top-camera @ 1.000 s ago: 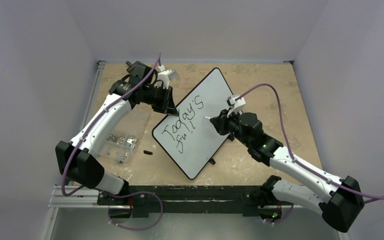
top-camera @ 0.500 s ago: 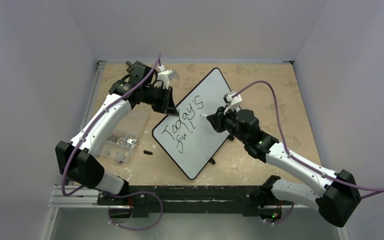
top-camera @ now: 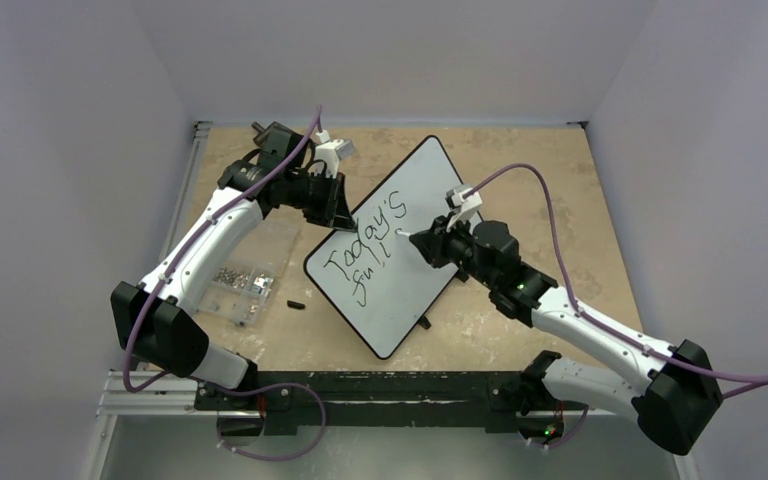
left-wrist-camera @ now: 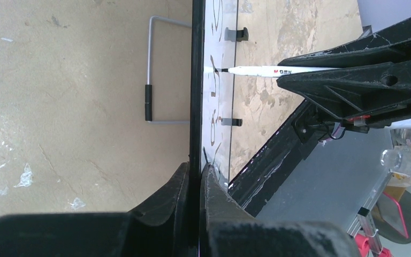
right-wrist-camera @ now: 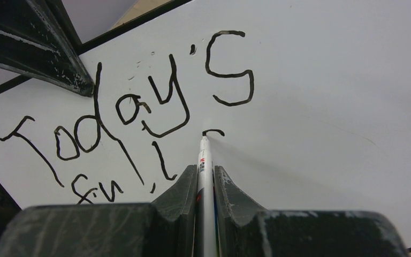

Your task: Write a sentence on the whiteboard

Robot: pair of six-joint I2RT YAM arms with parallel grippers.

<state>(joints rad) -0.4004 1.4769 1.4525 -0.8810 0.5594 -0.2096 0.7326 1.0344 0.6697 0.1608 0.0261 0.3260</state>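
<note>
The whiteboard [top-camera: 422,190] stands tilted mid-table, black-rimmed. On it the sentence [top-camera: 365,238] reads "Today's" with "full" on the line below. My left gripper [top-camera: 338,212] is shut on the board's upper left edge; in the left wrist view the fingers [left-wrist-camera: 197,172] pinch the black rim [left-wrist-camera: 196,80] edge-on. My right gripper [top-camera: 428,243] is shut on a white marker [right-wrist-camera: 205,160]. The marker's tip touches the board beside a short curved stroke, below the "s" of the sentence [right-wrist-camera: 139,107]. The marker [left-wrist-camera: 267,70] also shows from the side, its tip on the board.
A clear plastic box of screws [top-camera: 243,277] lies left of the board under the left arm. A small black cap [top-camera: 295,302] sits on the table near the board's lower left corner. A wire stand [left-wrist-camera: 149,69] lies behind the board. Grey walls close in the table.
The right arm has carried the marker tip slightly left and up on the board, leaving a short new stroke after "full". The left arm and the board have stayed still.
</note>
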